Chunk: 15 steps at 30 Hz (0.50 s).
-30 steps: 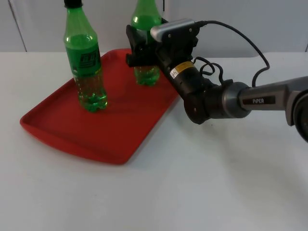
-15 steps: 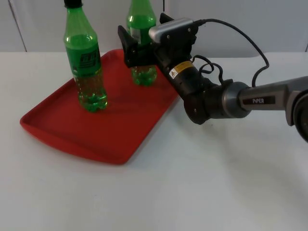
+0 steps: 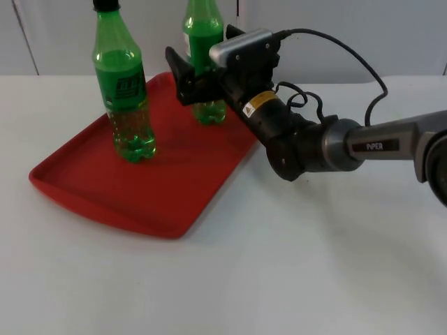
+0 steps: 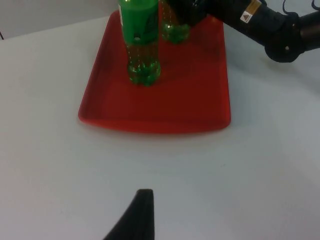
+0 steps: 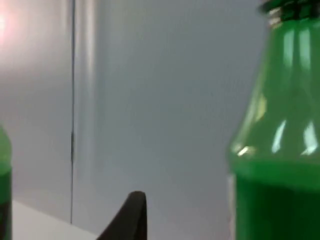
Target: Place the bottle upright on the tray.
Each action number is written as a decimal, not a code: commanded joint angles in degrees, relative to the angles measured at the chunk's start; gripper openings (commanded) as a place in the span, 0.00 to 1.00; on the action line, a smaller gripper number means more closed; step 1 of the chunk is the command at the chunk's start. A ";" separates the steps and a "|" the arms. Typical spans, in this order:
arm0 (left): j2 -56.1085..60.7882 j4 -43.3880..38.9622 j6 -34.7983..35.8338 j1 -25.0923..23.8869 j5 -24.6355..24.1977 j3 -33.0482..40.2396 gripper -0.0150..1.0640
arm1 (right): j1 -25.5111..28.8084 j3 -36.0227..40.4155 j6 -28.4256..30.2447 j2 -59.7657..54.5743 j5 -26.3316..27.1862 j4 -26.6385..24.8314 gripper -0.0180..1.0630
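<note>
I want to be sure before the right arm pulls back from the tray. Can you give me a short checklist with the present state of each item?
1. Far bottle stands upright on the red tray: ok.
2. Its base is inside the tray's rim, not on the edge: ok.
3. Right gripper has let go of the far bottle: ok; the fingers sit on both sides of it.
4. Near bottle stands apart from the gripper's way back: ok.
5. Left gripper waits over the white table, away from the tray: ok.
</note>
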<state>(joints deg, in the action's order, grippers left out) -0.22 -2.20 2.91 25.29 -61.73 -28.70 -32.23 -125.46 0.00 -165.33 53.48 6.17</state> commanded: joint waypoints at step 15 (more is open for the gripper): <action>0.22 0.24 -0.11 0.36 0.17 0.29 0.99 | -0.44 -0.05 0.87 9.09 -29.03 0.98 0.99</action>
<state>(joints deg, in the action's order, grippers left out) -0.22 -2.20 2.91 25.29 -61.73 -28.70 -32.33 -125.46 0.00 -157.37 26.75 6.77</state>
